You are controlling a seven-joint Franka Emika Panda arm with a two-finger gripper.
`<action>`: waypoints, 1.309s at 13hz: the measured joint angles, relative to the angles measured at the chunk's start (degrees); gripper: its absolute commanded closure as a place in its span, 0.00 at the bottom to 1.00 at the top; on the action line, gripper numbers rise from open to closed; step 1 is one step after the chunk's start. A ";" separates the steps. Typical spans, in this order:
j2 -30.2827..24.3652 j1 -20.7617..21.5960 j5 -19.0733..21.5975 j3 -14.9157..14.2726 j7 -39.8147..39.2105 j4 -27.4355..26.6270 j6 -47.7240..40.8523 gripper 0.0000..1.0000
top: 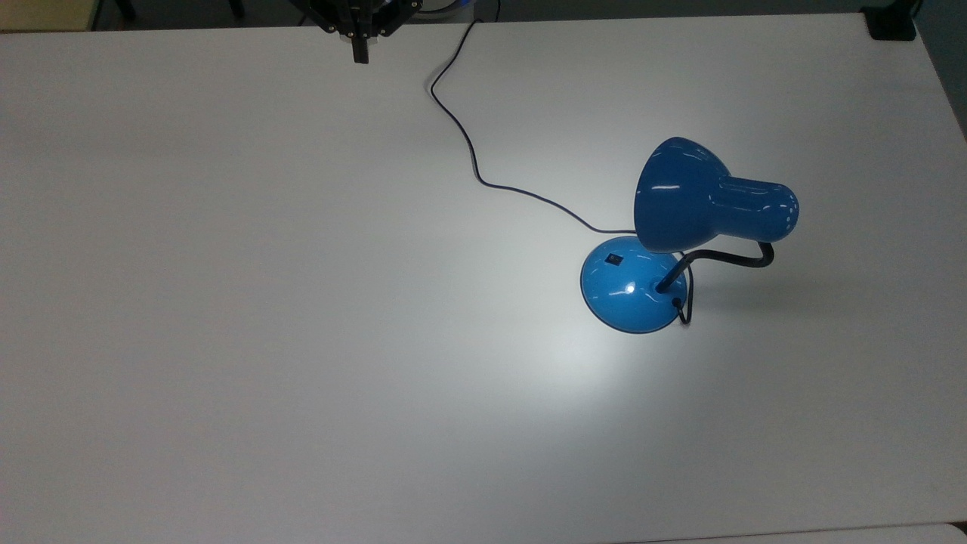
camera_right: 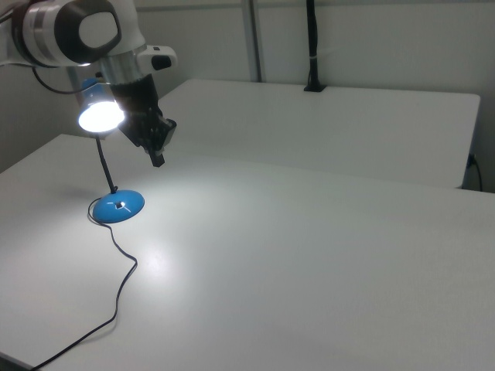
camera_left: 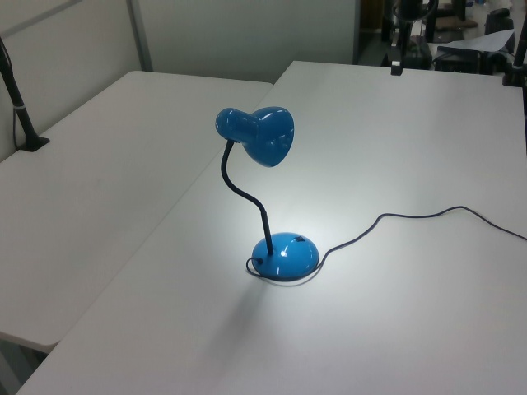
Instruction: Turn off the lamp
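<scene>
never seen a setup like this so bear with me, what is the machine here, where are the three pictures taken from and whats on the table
The machine is a robot arm ending in a gripper, a two-finger clamp. Its fingers are pressed together and hold nothing.

All three pictures show one moment. The top view looks straight down on the white table. The left view and right view look across it from opposite sides.

On the table stands a blue desk lamp with a black cord trailing away. It is lit: the right view shows the glowing bulb, and a bright patch lies on the table by its base. A small black switch sits on that base. The gripper hangs well away from it.
</scene>
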 measured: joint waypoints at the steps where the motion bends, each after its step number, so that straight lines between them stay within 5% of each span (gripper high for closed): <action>1: 0.18 0.08 0.04 0.11 -0.45 0.00 0.00 1.00; 5: 2.44 2.75 0.25 0.85 -2.18 -0.03 0.77 1.00; 12: 10.92 12.44 0.25 1.39 -6.45 -0.15 16.59 1.00; 17: 15.59 12.97 0.25 5.45 -11.24 -1.36 23.44 1.00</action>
